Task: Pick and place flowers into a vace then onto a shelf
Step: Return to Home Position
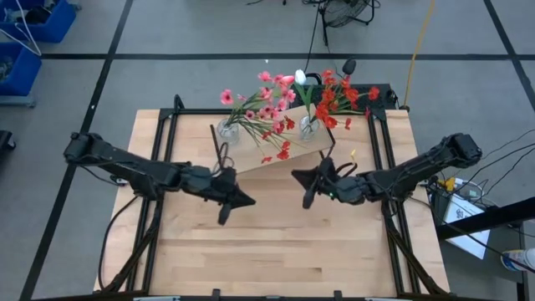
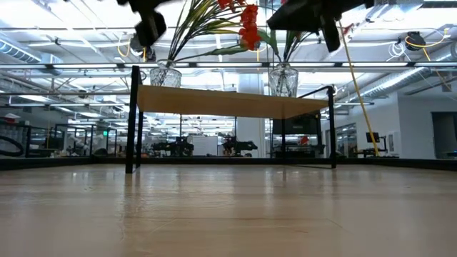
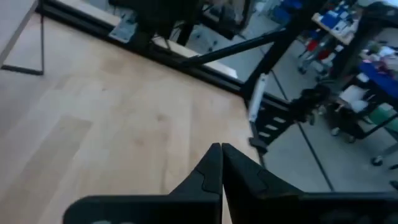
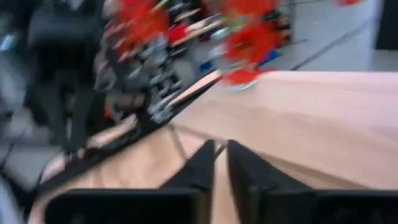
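Left pincer (image 3: 221, 163) fills the foreground of its own wrist view: fingers pressed together, holding nothing, bare worktop (image 3: 124, 130) below it. Right pincer (image 4: 220, 155) is similar, fingers drawn in to a narrow slit, nothing between them, red blossoms blurred beyond. The flowers (image 1: 272, 107) are all in glass. The pink and red sprays stand in the left vase (image 1: 227, 131). The red sprays with a white bud stand in the right vase (image 1: 309, 127). Both vases stand upright on the shelf (image 1: 255, 160), one near each end, well apart. The low view confirms it: left vase (image 2: 166, 75) and right vase (image 2: 283, 80) rest on the pale board (image 2: 235, 103), which is raised on black legs. The shelf sits at the middle of the worktop's far edge, skewed to that edge, not square with it. A few red blossoms droop over the board's near side. No loose stems show anywhere on the worktop (image 1: 276, 251). From above, the left pincer (image 1: 241, 199) and right pincer (image 1: 304, 182) hover over the worktop's middle, just on the near side of the shelf, clear of vases and flowers, with the arms reaching in from the left and right edges. Judgement: picking, vase filling and shelf placing look finished. All that seems left is getting both arms back to rest. The main risk is an arm clipping a drooping spray or a shelf leg.
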`<move>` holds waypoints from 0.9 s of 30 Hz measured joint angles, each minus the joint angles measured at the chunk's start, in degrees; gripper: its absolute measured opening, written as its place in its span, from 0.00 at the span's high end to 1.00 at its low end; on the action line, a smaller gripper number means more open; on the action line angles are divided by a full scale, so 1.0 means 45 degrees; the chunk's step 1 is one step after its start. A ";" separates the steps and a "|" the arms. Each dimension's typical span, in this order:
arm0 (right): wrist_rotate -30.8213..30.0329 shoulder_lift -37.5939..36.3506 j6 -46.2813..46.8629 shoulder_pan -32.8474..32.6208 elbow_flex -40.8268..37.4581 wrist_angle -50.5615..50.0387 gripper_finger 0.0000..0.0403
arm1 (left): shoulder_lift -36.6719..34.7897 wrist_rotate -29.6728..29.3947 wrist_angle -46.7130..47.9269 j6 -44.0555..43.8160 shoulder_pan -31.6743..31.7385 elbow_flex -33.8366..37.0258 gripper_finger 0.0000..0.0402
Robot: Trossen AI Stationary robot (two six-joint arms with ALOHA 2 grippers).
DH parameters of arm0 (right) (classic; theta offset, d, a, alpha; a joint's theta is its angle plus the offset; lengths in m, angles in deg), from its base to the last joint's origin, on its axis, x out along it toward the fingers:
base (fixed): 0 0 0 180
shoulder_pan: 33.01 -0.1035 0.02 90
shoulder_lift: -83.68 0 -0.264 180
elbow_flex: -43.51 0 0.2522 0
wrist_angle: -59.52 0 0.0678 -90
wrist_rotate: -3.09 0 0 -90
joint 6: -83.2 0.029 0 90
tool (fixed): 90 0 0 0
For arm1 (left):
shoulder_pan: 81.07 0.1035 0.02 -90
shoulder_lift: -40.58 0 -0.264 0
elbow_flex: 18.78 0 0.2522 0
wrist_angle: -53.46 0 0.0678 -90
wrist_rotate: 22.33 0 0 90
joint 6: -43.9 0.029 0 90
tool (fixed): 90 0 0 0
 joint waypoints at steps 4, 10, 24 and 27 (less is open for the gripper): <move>0.1276 -0.0019 -0.0941 -0.0282 -0.0066 -0.0575 0.97 | -0.0826 -0.0182 0.0194 -0.0557 -0.0444 0.0005 0.99; 0.1885 -0.1542 -0.1237 -0.0961 -0.1661 0.0224 1.00 | -0.2443 -0.1452 0.0891 -0.1410 -0.0746 0.0013 0.94; 0.0132 -0.8805 -0.1426 -0.2155 -0.7883 0.4847 1.00 | -0.5244 -0.4193 0.5806 0.1560 -0.0816 0.0005 0.92; -0.0584 -0.9723 -0.2088 -0.2150 -0.8669 0.5517 1.00 | -0.5252 -0.4196 0.6082 0.2147 -0.0903 0.0010 0.92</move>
